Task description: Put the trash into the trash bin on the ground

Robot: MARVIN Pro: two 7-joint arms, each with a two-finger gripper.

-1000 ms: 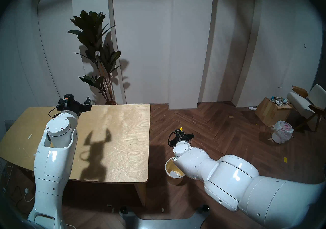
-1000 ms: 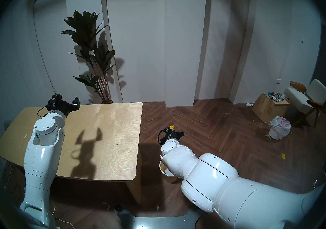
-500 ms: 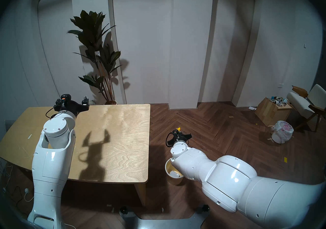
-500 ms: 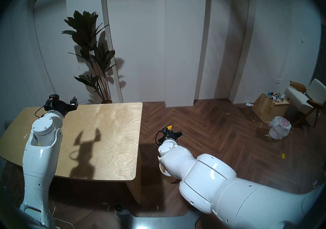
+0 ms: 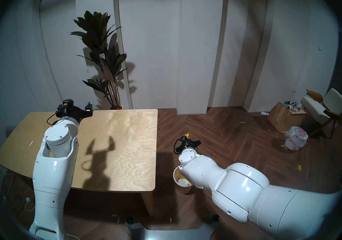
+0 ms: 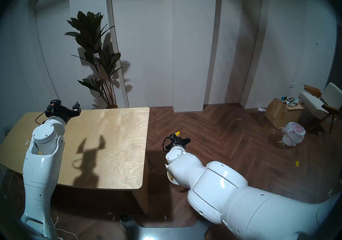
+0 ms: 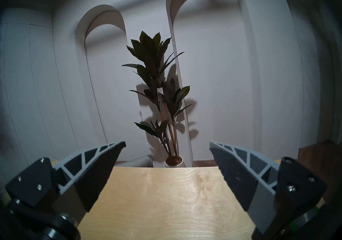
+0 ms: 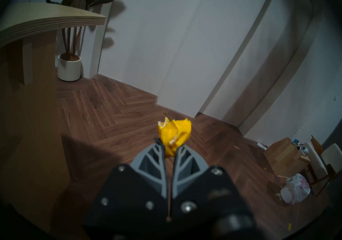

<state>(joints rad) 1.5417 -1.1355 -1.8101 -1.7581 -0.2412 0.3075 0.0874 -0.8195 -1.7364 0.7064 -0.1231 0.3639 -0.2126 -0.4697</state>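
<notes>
My right gripper [image 8: 170, 146] is shut on a yellow crumpled scrap [image 8: 174, 133] and holds it above the wooden floor, right of the table; the scrap also shows in the head view [image 5: 187, 134]. The round cream-beige trash bin [image 5: 182, 190] stands on the floor under my right forearm, nearer to me than the gripper [image 5: 187, 137]. White trash [image 5: 182, 182] lies inside it. Its rim shows in the right head view [image 6: 169, 177]. My left gripper [image 7: 166, 146] is open and empty above the table's far left part [image 5: 75, 107]. The packet and the carton cannot be told apart.
A wooden table [image 5: 120, 141] stands left of the bin. A potted plant [image 5: 103, 58] stands behind it. At the far right are a bag-lined white bin [image 5: 295, 140], a square wooden box [image 5: 285, 119] with litter and a chair [image 5: 322, 108].
My right arm has drawn a little left and back with the yellow scrap in its gripper. My left arm has shifted slightly left. Both grips are unchanged.
</notes>
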